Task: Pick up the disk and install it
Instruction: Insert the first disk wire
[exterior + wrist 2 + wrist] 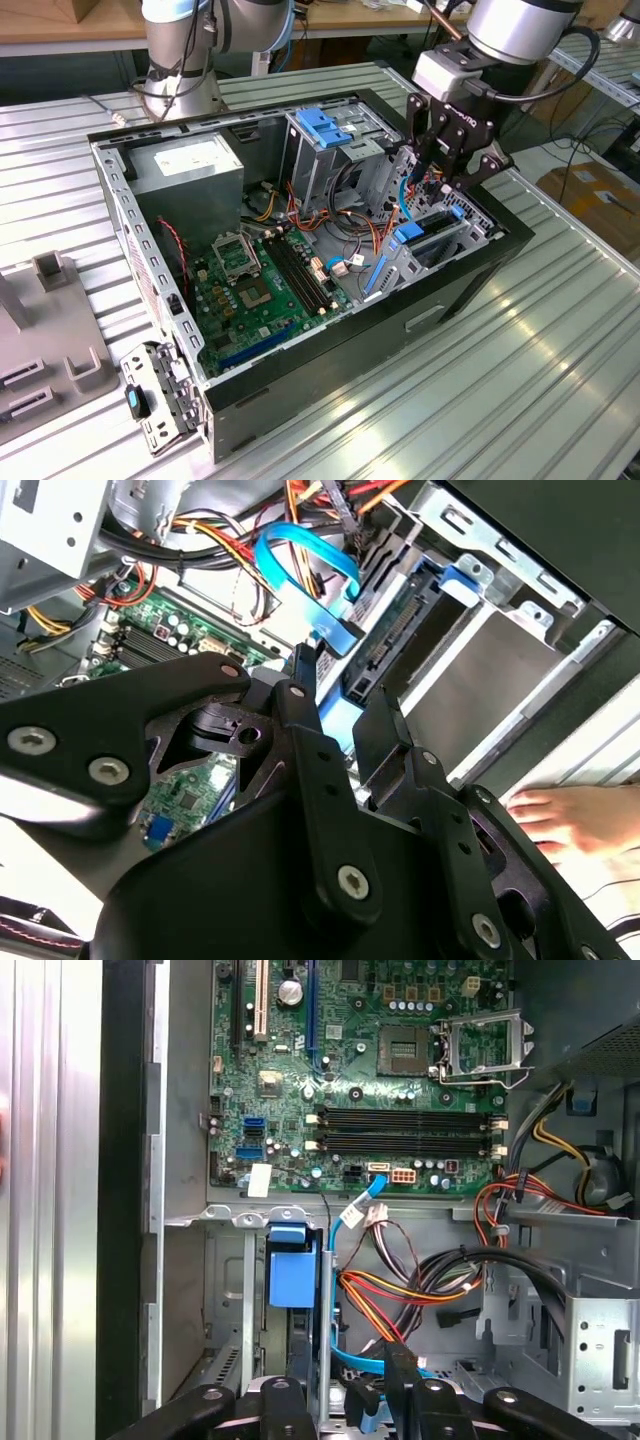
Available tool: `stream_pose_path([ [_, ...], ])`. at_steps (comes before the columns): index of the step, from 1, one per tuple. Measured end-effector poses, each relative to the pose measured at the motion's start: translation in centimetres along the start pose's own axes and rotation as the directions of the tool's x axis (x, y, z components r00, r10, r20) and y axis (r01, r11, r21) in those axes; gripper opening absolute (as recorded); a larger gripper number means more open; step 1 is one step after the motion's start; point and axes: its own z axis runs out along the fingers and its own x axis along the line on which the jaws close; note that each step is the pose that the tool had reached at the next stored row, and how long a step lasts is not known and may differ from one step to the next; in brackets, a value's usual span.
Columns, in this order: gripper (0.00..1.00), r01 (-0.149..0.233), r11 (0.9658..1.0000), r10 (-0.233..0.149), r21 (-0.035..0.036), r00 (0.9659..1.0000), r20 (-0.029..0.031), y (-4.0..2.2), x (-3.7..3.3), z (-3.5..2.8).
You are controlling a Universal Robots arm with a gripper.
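Here's the black, open-sided computer case [440, 300] lying on the ribbed metal surface [540, 380], and the black pincer [448, 180] hangs right over the front drive bay at the exterior view's right. Its fingers [300, 695] are spread apart with nothing clamped between them, so the pincer is released. Below it is the disk [432, 238], a flat grey hard drive edged in a bright blue plastic frame, standing on edge inside that silver bay. In the second wrist view the disk [395, 645] shows its dark connector end just beyond the fingertips, close but apart from them. A light-blue flat cable [300, 555] loops just beside it. Deeper in the case lies the green motherboard [260, 280], and the grey drive cage with its blue plastic latch [325, 125] stands behind. A person's hand [570, 820] is near the case's outer wall.
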Motion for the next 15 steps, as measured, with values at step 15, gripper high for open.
stream_pose_path([
  [15, 0.43, 0.0, 1.0, 0.0, 0.0, 1.0, 0.0, -0.01, -0.54, 0.0],
])
